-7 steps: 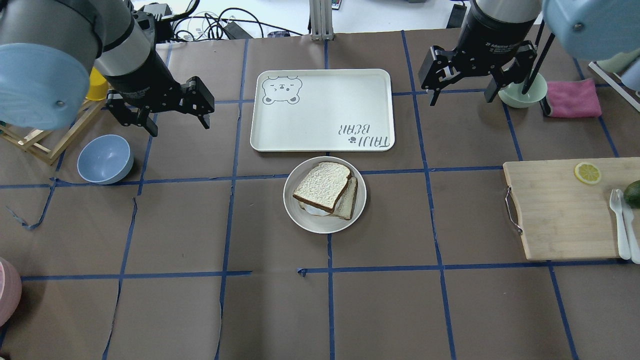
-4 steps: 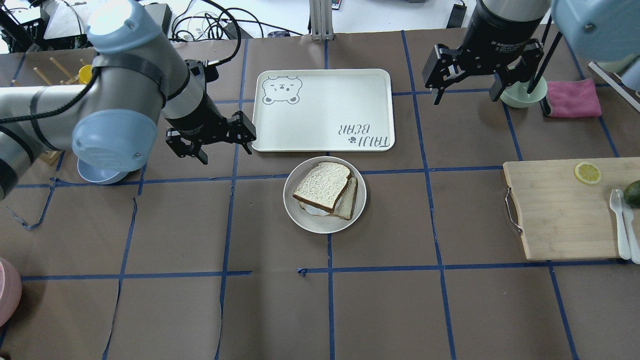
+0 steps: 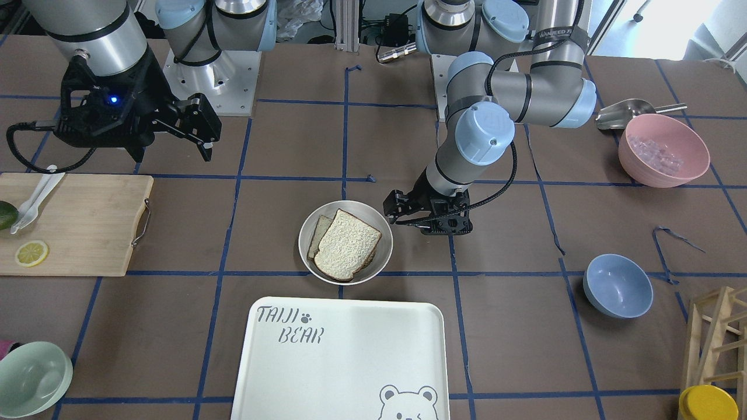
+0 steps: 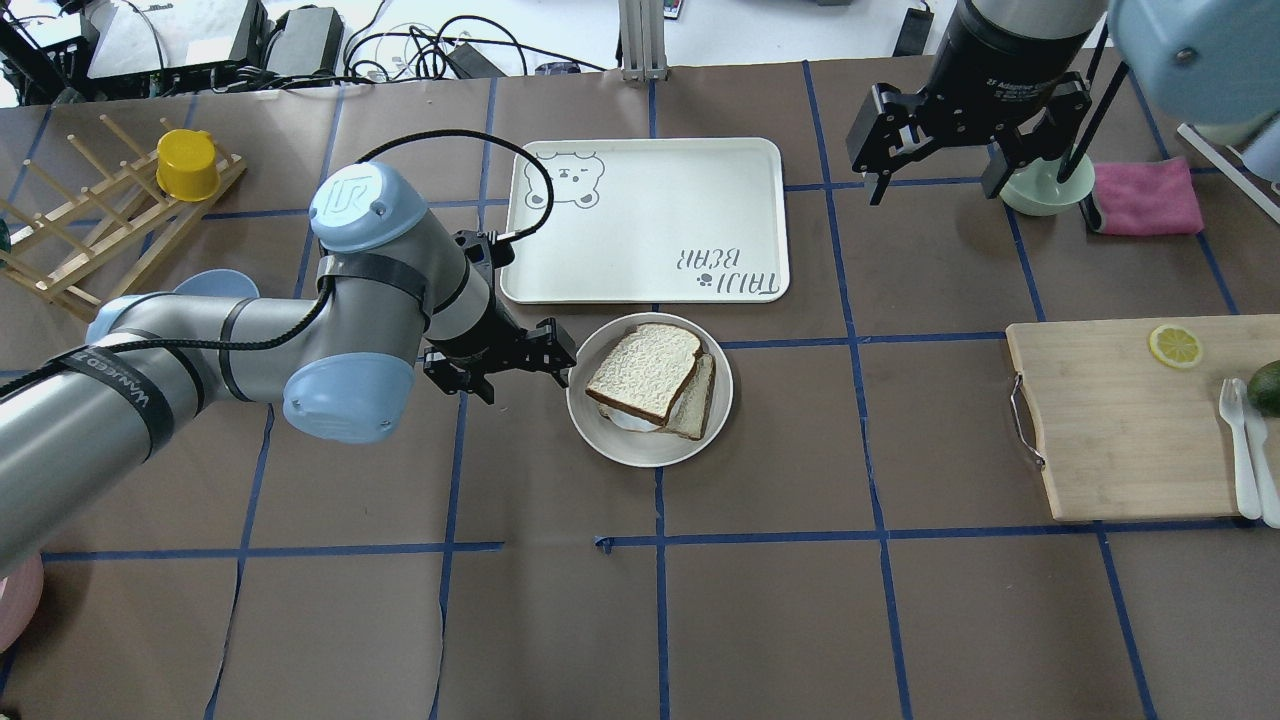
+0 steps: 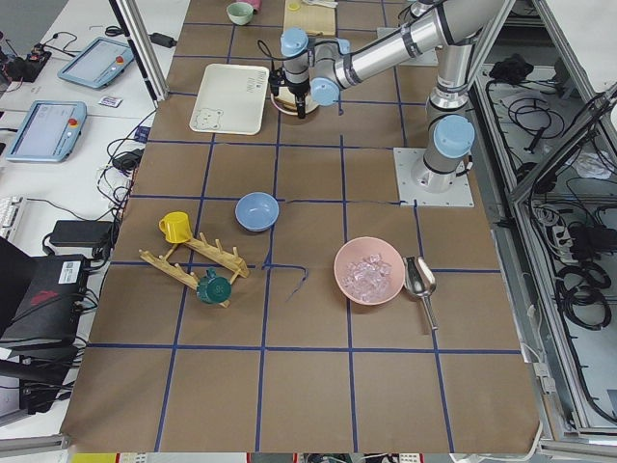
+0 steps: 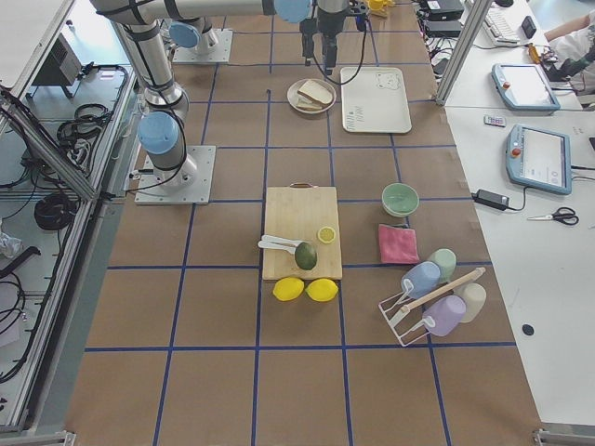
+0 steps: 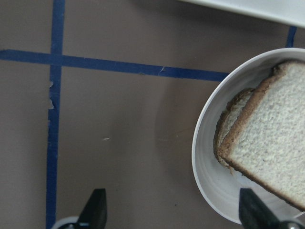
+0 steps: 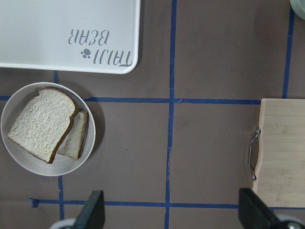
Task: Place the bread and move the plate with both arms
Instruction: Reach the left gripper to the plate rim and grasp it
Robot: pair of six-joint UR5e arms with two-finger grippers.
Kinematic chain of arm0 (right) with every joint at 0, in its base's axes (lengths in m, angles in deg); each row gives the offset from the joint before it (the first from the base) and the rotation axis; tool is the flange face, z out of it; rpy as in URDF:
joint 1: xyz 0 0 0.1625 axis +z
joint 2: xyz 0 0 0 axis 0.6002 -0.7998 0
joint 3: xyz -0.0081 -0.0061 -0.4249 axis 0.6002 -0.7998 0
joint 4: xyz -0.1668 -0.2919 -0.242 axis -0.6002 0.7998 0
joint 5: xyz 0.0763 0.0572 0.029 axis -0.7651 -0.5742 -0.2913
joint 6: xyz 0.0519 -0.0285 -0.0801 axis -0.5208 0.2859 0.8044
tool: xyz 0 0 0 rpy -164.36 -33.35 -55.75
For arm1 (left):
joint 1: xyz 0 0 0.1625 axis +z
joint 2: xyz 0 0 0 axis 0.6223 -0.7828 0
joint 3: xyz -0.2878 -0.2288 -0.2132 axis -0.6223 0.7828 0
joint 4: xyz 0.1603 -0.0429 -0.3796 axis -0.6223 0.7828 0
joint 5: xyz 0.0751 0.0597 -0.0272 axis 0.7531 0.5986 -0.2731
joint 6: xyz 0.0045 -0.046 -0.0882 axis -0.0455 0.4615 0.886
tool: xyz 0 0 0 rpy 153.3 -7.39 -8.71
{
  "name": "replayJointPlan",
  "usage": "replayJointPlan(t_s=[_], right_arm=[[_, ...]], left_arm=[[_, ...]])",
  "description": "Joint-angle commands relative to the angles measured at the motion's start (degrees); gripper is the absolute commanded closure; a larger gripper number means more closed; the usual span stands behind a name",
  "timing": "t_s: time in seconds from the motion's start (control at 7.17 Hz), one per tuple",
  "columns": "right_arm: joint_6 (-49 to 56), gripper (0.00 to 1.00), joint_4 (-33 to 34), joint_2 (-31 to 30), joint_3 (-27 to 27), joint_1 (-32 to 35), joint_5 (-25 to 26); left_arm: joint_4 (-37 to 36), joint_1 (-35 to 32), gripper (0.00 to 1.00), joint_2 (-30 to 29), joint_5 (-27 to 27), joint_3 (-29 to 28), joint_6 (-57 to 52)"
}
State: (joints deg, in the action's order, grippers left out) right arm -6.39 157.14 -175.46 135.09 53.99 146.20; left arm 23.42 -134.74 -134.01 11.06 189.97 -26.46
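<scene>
The plate [image 4: 640, 456] sits mid-table just before the tray. Two bread slices lie on it, the top bread slice [image 4: 645, 372] overlapping a lower slice [image 4: 702, 402]. My left gripper [image 4: 520, 368] is open and low at the plate's left rim. In the left wrist view the plate's rim [image 7: 197, 157] lies between the fingers, close to one fingertip [image 7: 251, 214], and the bread [image 7: 274, 143] is beyond it. My right gripper [image 4: 935, 190] is open and empty, high at the far right; its wrist view looks down on the plate [image 8: 47, 170] and bread [image 8: 40, 124].
The white bear-print tray [image 4: 650, 220] lies just beyond the plate. A wooden cutting board [image 4: 1120, 420] with a lemon slice and cutlery is at the right. A blue bowl [image 3: 617, 284], green bowl [image 4: 1045, 192], pink cloth [image 4: 1145, 195] and rack with yellow cup [image 4: 185, 165] stand around.
My left arm has swung from the far left across to the plate's left rim and come down. My right gripper has stayed nearly still. The plate and bread have not moved.
</scene>
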Motion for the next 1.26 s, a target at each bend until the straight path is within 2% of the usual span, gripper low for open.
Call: replayJointPlan(t_s=[0.0,0.28,0.56,0.7,1.12], right_arm=[[0.0,0.00,0.4,-0.1,0.0,-0.2,0.1],[0.2,0.00,1.8,-0.1,0.0,-0.4,0.1],[0.1,0.00,2.0,-0.1,0.0,-1.1,0.1],[0.4,0.00,1.9,-0.1,0.0,-1.5,0.1],[0.3,0.00,3.2,0.0,0.0,-1.8,0.0]], left_arm=[[-6.0,-1.7,0.11,-5.2,0.0,0.3,0.4],[-8.1,-1.9,0.29,-7.2,0.0,0.3,0.2],[-8.4,-2.0,0.73,-6.9,0.0,-0.1,-0.5],[-8.5,-2.0,1.00,-6.5,0.0,-0.1,-0.5],[-8.5,-1.7,1.00,-4.8,0.0,-1.2,-1.3]])
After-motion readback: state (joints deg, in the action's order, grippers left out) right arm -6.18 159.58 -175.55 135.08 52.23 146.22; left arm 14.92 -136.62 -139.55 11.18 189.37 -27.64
